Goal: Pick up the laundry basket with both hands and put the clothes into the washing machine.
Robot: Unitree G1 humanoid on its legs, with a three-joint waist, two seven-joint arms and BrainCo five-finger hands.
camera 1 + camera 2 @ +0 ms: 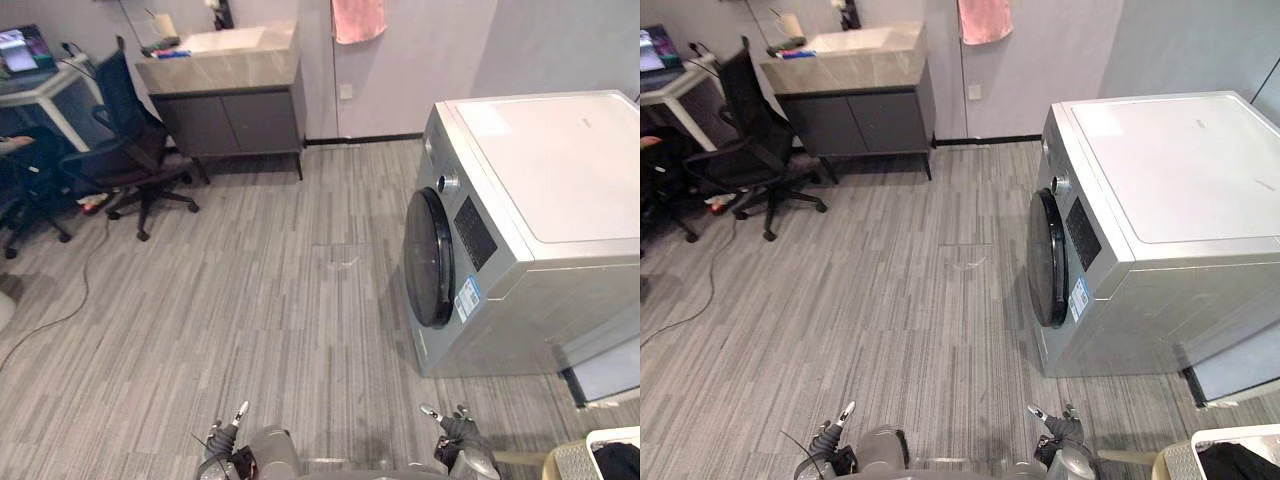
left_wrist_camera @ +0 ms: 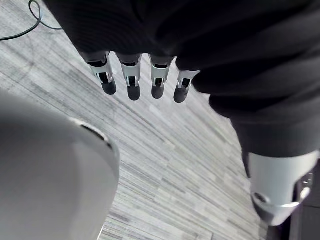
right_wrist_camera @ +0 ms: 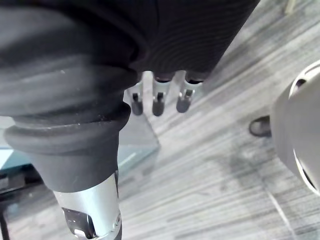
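Note:
The silver washing machine stands on the right, its dark round door shut and facing the open floor. The laundry basket, pale with a white rim, sits at the bottom right corner with dark clothes inside. My left hand hangs over the grey plank floor with straight fingers and holds nothing. My right hand hangs the same way, fingers straight, empty. Both hands lie at the lower edge of the eye views, the left hand far from the basket, the right hand a short way left of it.
A grey vanity cabinet with a sink stands against the back wall, with a pink towel hanging to its right. A dark office chair and a desk with a laptop are at the back left. A thin cable trails on the floor.

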